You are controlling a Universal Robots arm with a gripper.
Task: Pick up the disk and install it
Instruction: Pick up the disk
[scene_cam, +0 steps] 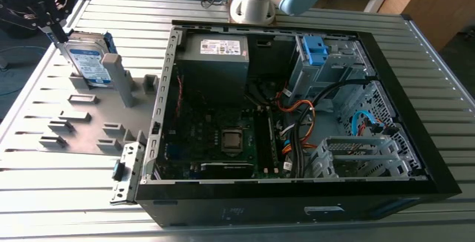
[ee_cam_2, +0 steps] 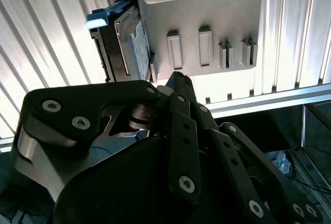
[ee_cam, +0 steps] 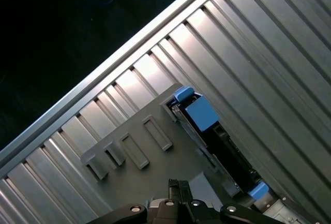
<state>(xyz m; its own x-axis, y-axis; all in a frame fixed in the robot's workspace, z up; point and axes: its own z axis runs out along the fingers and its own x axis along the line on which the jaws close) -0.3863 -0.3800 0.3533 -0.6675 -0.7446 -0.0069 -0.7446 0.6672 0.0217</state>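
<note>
The disk (scene_cam: 87, 59) stands on edge in a slot of the grey fixture plate (scene_cam: 74, 133), at the exterior view's left. It leans against a grey post (scene_cam: 117, 78). It is silver with a white-and-blue label and blue rails. Both wrist views show it on edge, disk (ee_cam_2: 130, 48) and disk (ee_cam: 209, 131). My gripper (scene_cam: 55, 33) hangs just above the disk's upper far corner, close to it. The gripper (ee_cam_2: 165, 81) looks shut with nothing between its fingertips, and the gripper (ee_cam: 174, 183) tips sit apart from the drive.
An open computer case (scene_cam: 415, 142) lies to the exterior view's right of the fixture. Inside are a grey power-supply box (scene_cam: 215, 58), a motherboard, cables, a blue bracket (scene_cam: 315, 50) and a metal drive cage (scene_cam: 356, 156). The ribbed metal table (scene_cam: 59, 214) ends just beyond the fixture.
</note>
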